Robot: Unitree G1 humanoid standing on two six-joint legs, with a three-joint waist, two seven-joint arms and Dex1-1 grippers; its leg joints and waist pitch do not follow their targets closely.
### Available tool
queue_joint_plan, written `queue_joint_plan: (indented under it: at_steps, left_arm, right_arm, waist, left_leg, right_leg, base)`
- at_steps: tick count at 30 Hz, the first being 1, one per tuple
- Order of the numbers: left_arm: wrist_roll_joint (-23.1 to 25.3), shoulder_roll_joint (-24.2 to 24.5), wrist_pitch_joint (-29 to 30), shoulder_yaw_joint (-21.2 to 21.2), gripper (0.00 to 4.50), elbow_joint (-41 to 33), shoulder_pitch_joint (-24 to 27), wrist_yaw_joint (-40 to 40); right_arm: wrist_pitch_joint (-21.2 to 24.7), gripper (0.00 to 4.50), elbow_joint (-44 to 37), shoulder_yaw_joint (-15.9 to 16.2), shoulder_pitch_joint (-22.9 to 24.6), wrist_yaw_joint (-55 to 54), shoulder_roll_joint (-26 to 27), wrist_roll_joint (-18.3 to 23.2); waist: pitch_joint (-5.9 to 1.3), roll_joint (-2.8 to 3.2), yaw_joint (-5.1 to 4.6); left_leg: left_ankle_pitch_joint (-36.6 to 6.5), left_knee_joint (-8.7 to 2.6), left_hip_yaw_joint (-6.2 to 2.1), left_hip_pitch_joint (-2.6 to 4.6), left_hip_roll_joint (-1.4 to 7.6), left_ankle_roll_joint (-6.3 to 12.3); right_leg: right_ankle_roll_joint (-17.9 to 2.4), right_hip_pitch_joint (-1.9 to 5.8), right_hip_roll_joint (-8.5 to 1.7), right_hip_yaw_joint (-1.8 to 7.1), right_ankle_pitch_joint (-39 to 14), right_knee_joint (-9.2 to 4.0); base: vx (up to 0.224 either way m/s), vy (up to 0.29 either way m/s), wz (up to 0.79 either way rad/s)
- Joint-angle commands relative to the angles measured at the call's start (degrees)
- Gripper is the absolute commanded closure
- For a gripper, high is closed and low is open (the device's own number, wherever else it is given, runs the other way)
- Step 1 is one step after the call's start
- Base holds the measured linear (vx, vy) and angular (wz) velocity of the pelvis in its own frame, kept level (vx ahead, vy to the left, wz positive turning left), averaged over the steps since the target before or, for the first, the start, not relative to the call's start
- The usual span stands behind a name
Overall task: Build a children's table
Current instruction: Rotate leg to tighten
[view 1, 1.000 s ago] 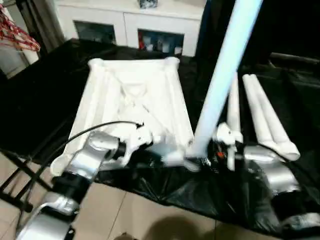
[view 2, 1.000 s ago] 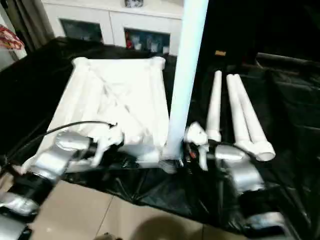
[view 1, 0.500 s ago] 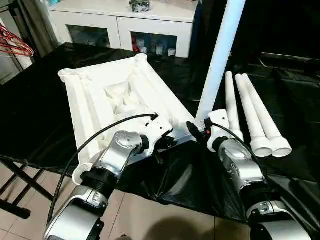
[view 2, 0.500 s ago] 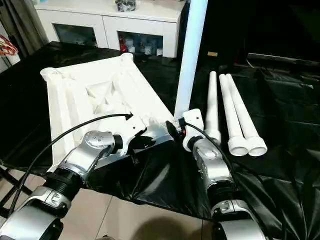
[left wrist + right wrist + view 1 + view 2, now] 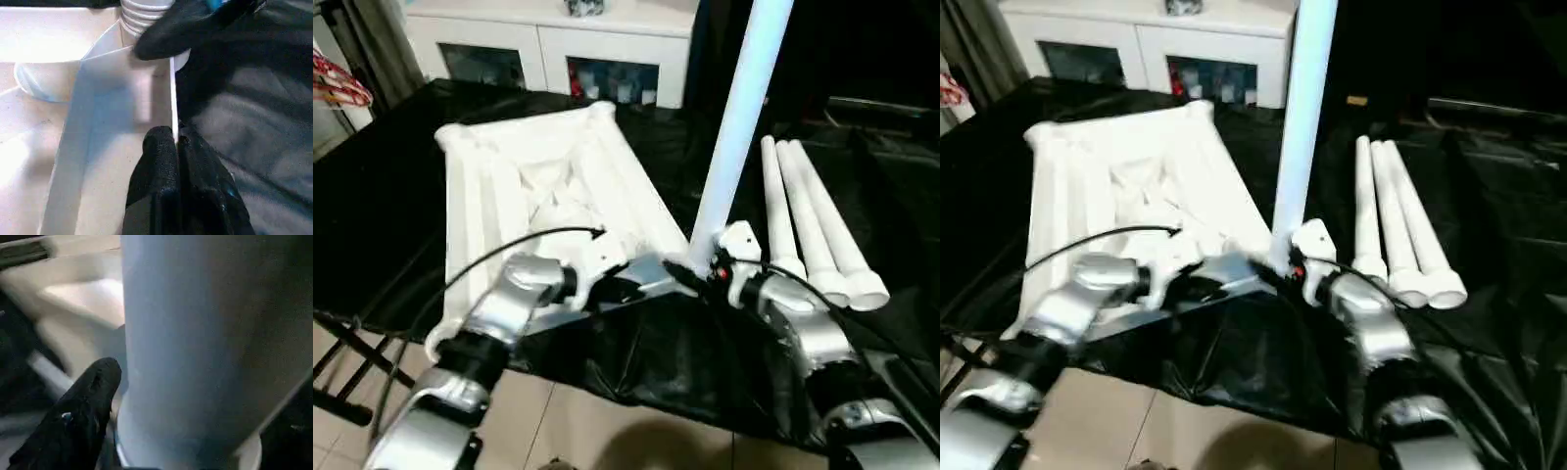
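The children's table top (image 5: pixel 538 186) lies upside down on the black sheet, ribs up. One white leg (image 5: pixel 739 117) stands upright in its near right corner socket. Three more legs (image 5: pixel 813 225) lie side by side to the right. My left gripper (image 5: pixel 173 142) is shut on the thin rim of the top, close to that corner. At the foot of the upright leg (image 5: pixel 195 347), my right gripper (image 5: pixel 697 274) is open. One of its black fingers (image 5: pixel 93 396) stands a little off the tube.
A black sheet (image 5: pixel 382 196) covers the work table, and its front edge runs just below my wrists. A white glass-door cabinet (image 5: pixel 558 49) stands behind. Red hangers (image 5: pixel 337 83) hang at the far left. Black stand struts (image 5: pixel 342 362) cross the tiled floor at lower left.
The whole picture has shifted with my head. The leg stays upright in the corner socket, and both grippers remain at that corner.
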Motion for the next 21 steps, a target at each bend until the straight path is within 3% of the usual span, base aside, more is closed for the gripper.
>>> queue_joint_plan:
  at_steps: [1, 8, 15, 21]
  left_arm:
    - [-1.0, -0.2, -0.9, -2.6, 4.5, -1.8, 0.2, -4.8]
    - [-2.9, 2.9, 0.3, -3.4, 4.5, -4.0, 0.5, -11.8]
    - [-3.4, 4.5, 1.0, -3.9, 4.5, -4.7, 0.8, -15.1]
    - [-3.2, 2.5, 0.7, -2.7, 4.5, -4.0, 0.7, -10.4]
  right_arm:
    - [2.0, 0.9, -0.5, 3.9, 1.3, 7.2, -1.0, -0.5]
    - [4.5, 0.9, -4.7, 7.1, 2.4, 17.6, -5.8, 0.5]
    - [7.7, 1.37, -7.9, 8.4, 3.6, 21.3, -6.7, 1.1]
    - [9.3, 1.72, -9.3, 7.9, 5.1, 19.5, -5.0, 2.2]
  waist:
    - [-3.12, -0.19, 0.0]
    - [-2.86, -0.42, 0.39]
    - [-2.95, -0.47, 0.45]
    - [-2.89, -0.45, 0.75]
  left_leg:
    - [-6.4, -2.89, -0.75, 0.39, 3.3, 6.32]
    - [-9.3, -3.2, -0.85, 0.58, 3.53, 4.86]
    - [-7.9, -3.09, -0.83, 0.55, 3.43, 4.99]
    - [-8.4, -3.11, -0.83, 0.61, 3.45, 4.46]
  right_leg:
    - [-15.3, 2.6, -4.58, 2.34, 4.9, -3.19]
    - [-14.8, 2.69, -4.82, 2.37, -2.6, -3.71]
    - [-15.1, 2.64, -4.75, 2.36, -1.2, -3.53]
    - [-14.9, 2.58, -4.83, 2.38, -2.1, -3.66]
  base:
    - [0.0, 0.0, 0.0]
    - [0.0, 0.0, 0.0]
    - [0.0, 0.0, 0.0]
    - [0.0, 0.0, 0.0]
